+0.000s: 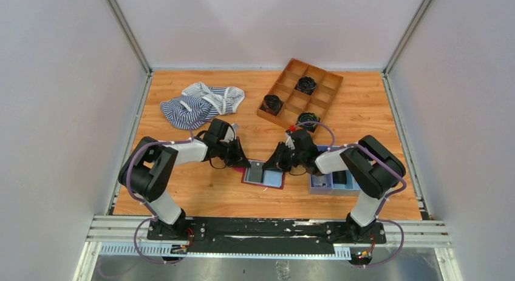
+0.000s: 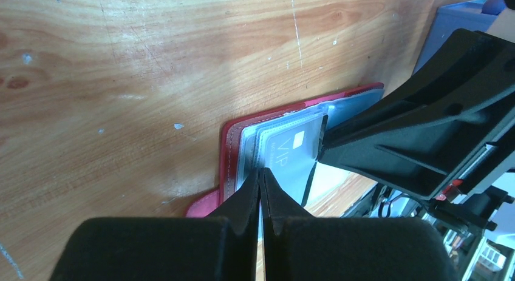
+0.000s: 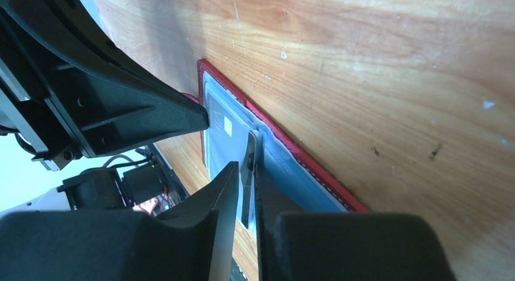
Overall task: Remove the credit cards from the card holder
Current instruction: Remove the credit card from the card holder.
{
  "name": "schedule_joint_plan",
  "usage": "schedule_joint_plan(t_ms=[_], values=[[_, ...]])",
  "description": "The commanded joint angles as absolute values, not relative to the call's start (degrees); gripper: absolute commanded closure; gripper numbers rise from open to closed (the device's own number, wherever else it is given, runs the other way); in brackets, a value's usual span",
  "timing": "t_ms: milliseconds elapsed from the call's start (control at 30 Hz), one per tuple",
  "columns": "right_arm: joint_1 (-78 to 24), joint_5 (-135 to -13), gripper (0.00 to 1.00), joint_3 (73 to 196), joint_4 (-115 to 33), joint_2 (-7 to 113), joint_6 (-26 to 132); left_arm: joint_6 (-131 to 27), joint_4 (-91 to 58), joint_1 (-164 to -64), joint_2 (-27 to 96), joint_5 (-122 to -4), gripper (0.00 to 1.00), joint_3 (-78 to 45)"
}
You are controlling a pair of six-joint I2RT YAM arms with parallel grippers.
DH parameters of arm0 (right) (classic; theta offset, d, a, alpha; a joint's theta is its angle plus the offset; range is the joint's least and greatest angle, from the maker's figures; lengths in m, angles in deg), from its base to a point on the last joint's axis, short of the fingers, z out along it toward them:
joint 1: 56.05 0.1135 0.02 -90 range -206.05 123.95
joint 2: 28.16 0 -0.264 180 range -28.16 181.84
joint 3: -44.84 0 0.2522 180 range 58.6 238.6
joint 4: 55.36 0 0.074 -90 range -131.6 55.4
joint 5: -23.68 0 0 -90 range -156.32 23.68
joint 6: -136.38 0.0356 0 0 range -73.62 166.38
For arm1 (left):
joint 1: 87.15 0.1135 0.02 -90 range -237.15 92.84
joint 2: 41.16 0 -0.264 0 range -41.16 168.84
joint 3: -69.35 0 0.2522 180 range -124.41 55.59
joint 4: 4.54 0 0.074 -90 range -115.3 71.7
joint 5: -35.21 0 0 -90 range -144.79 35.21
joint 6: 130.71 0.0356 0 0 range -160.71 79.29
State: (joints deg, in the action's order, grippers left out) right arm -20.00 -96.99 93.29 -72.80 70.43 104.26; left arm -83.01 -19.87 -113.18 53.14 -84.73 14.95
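Note:
The maroon card holder point(image 1: 262, 175) lies open on the wooden table, its pale blue-grey pockets facing up. It also shows in the left wrist view point(image 2: 234, 141) and the right wrist view point(image 3: 291, 150). A grey-blue credit card marked VIP point(image 2: 288, 150) sits in a pocket. My left gripper point(image 1: 243, 161) point(image 2: 262, 172) is shut at the holder's left edge, on its pocket layers. My right gripper point(image 1: 274, 164) point(image 3: 248, 172) is nearly closed on the dark-striped edge of the VIP card point(image 3: 248, 190) near the holder's middle. The two grippers almost touch above the holder.
A light-blue tray point(image 1: 322, 185) sits under my right arm. A wooden divided box point(image 1: 285, 90) with black coils stands at the back right. A striped cloth point(image 1: 197, 102) lies at the back left.

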Motion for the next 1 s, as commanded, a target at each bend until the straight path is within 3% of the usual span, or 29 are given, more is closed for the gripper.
schedule_joint_plan(t_ms=[0,233,333,967], values=[[-18.86,-99.08,0.82,92.45,-78.61,73.35,107.19,-82.28,-20.66,-113.35,55.53,-84.22,1.00,15.69],[-18.72,-99.03,0.88,93.05,-78.06,73.85,107.10,-82.19,-20.56,-113.35,55.42,-84.02,1.00,15.78],[-18.66,-98.62,1.00,92.63,-77.97,73.37,107.26,-82.28,-20.77,-113.35,55.35,-83.77,1.00,15.69],[-18.74,-92.82,1.00,83.33,-77.40,66.21,109.00,-81.75,-23.13,-112.73,54.67,-81.10,1.00,15.51]])
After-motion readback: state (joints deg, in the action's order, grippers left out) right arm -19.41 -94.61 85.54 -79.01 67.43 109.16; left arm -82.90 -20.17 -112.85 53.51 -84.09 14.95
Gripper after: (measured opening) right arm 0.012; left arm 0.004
